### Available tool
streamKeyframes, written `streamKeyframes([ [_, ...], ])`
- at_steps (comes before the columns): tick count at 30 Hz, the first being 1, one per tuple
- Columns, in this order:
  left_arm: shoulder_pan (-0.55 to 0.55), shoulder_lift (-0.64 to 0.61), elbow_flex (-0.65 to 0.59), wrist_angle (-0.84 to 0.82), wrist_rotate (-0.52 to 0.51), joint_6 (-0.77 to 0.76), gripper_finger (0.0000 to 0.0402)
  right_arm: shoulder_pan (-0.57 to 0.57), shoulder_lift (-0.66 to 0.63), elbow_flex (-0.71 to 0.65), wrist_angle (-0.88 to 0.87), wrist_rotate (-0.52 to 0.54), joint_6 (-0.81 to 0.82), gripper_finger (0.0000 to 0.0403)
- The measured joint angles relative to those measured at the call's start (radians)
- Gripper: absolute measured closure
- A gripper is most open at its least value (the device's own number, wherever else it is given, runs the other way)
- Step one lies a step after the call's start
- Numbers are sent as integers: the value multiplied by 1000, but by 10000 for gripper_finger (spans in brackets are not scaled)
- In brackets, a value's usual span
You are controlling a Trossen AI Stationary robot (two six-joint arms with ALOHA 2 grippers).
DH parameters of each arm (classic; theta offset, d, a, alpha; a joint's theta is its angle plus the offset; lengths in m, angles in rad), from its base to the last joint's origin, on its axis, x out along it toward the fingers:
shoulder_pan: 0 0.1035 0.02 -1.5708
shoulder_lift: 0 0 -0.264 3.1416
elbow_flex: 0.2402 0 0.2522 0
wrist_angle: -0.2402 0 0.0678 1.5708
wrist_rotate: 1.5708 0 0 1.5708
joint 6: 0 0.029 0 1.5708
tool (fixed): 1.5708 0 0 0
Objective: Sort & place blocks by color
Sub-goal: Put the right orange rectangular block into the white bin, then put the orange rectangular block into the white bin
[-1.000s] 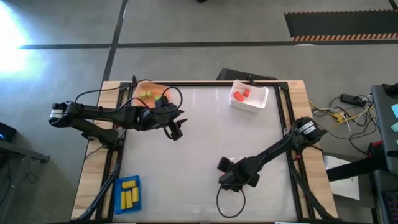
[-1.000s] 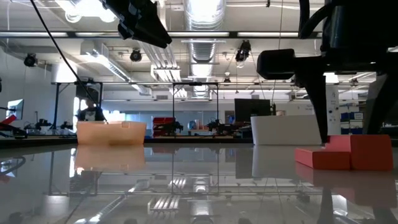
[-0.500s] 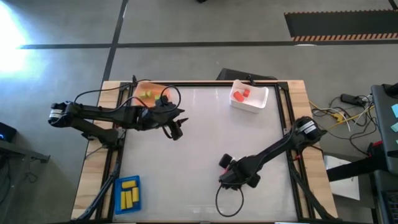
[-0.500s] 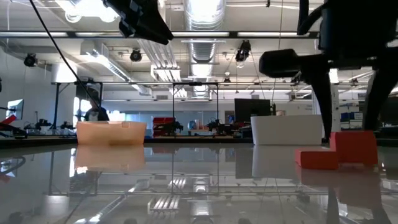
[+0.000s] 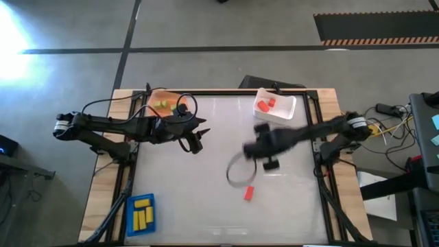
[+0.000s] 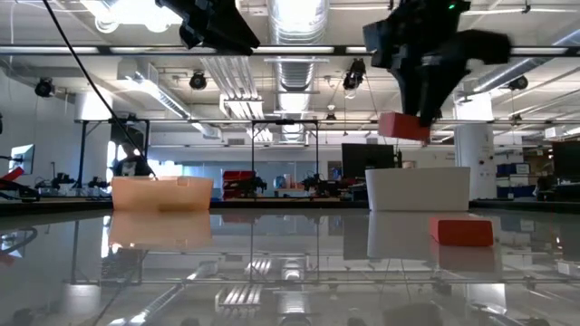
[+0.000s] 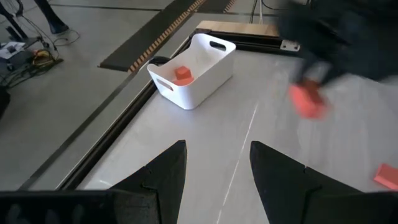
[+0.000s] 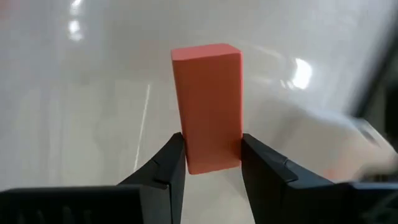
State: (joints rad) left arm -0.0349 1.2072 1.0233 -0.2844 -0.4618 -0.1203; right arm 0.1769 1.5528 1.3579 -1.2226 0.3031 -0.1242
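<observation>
Glossy white tabletop (image 5: 206,206) carried three trays. Left of the white tray (image 5: 276,108), the left gripper (image 5: 195,143) waited with fingers spread, empty. The right gripper (image 5: 269,162) pinched one red block (image 8: 208,106) upright, just short of that tray, likely bound for its two red blocks. One red block (image 5: 249,193) lay nearer.

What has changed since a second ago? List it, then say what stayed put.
The right gripper closed on one red block, lifted it off the table and swung up toward the white bin. The other red block was left lying on the table. The left gripper stayed open near the orange tray; the blue tray of yellow blocks and the bins' contents did not move.
</observation>
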Motion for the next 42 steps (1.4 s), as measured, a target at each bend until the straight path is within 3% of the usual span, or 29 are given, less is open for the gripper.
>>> streamKeyframes([
  [3,0,0,0,0,0,-3,240,-155,-58,0,-17,39,12,292],
  [10,0,0,0,-1,0,-3,240,-573,-104,-1,2,-2,-60,292],
  [14,0,0,2,0,0,3,240,-774,-61,-2,39,-110,-164,292],
  [18,0,0,1,9,0,3,240,-907,-6,-3,112,-203,-224,292],
  [25,0,0,0,9,0,3,240,-998,112,-4,173,-232,-288,292],
  [35,0,0,1,14,0,5,240,-1021,193,-4,191,-225,-323,290],
  [42,0,0,0,14,0,5,240,-1020,179,-4,193,-225,-315,185],
])
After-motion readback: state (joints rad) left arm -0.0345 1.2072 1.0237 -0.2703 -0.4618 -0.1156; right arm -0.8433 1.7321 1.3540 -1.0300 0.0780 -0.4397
